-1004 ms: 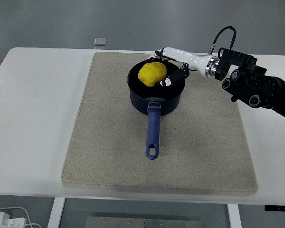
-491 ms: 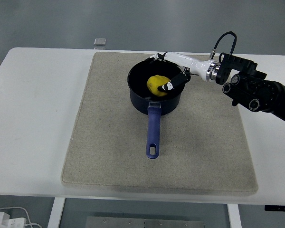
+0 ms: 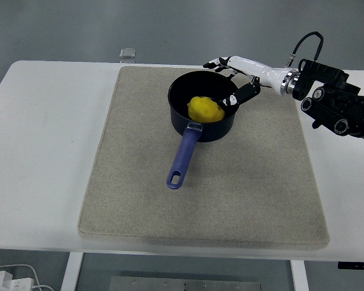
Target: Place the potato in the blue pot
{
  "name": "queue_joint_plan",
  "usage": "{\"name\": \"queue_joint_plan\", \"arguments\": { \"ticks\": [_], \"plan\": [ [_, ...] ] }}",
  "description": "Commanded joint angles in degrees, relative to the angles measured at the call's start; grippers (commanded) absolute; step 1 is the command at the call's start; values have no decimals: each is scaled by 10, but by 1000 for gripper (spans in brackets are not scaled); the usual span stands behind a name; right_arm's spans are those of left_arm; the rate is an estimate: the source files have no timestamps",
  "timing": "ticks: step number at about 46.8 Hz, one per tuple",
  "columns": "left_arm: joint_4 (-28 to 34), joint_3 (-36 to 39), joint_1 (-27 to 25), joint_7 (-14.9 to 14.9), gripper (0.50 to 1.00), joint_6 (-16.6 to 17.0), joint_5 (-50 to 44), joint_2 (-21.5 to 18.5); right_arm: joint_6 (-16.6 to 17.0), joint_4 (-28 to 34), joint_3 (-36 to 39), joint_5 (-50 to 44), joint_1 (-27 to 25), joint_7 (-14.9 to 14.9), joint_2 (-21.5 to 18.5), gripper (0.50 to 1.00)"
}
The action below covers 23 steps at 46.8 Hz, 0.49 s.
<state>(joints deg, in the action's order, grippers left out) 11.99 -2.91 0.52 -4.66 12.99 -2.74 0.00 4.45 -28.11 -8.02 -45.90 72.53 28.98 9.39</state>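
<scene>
Where the mat [image 3: 139, 182] covers the table [image 3: 42, 151], the pot's handle [image 3: 183, 156] is pointed toward the near edge; farther back, the potato [image 3: 205, 109] is seen inside the blue pot [image 3: 201, 109], beside the right hand [image 3: 239, 76], fingers spread, nothing held.

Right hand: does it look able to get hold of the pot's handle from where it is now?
Probably not. The right hand hovers open at the blue pot's far rim, and the handle juts toward the near left over bare mat, away from the fingers.
</scene>
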Motion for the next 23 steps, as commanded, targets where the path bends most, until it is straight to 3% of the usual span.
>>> {"name": "queue_joint_plan", "arguments": {
  "ticks": [1, 11, 23],
  "plan": [
    [0, 0, 0, 0, 992, -1, 0, 0, -1, 22, -1, 31, -2, -11, 2, 895],
    [0, 0, 0, 0, 992, -1, 0, 0, 8, 39, -1, 140, 0, -62, 29, 895],
    [-1, -1, 0, 0, 992, -4, 0, 0, 15, 39, 0, 161, -5, -66, 55, 895]
  ]
}}
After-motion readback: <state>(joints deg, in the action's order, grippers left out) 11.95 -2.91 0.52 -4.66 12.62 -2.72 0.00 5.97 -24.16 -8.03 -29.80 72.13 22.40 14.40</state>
